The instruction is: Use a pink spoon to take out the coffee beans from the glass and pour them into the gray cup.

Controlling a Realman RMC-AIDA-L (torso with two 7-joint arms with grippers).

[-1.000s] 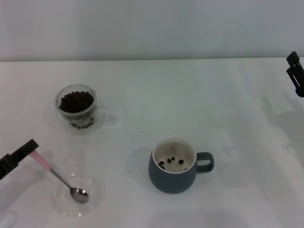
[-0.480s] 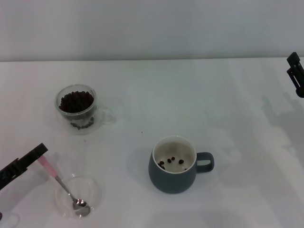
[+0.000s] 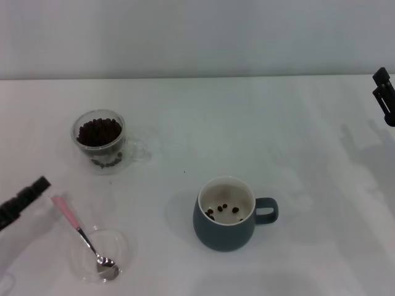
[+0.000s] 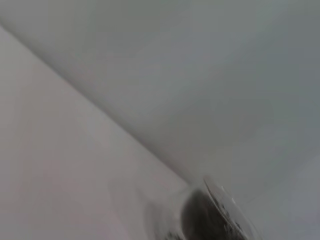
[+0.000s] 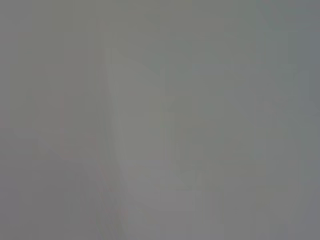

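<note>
**Desk:** Pink spoon (image 3: 80, 232) first. Where is your tool, and is it holding anything?

**Caption:** Your left gripper (image 3: 23, 201) sits at the near-left edge of the head view, just beside the tip of the pink handle but apart from it. It holds nothing, and you cannot tell how wide its fingers stand, since only one dark finger shows. The spoon lies free, its metal bowl resting in the shallow glass dish (image 3: 122, 246) and its handle propped over the rim. That looks like a deliberate rest, keeping the handle raised where you can pinch it.

**Desk:** And beyond the spoon?

**Caption:** The glass (image 3: 99, 140) stands farther back on the left, well apart from the dish. It is nearly full of coffee beans (image 3: 99, 131), so most of the scooping looks undone. The gray cup (image 3: 227, 214) stands near the centre, its handle toward your right, with only a few beans on its white floor. Both vessels are upright on the white table (image 3: 247, 123).

**Desk:** The other arm?

**Caption:** Your right gripper (image 3: 384, 95) is parked at the far right edge, and its fingers cannot be judged.
</note>
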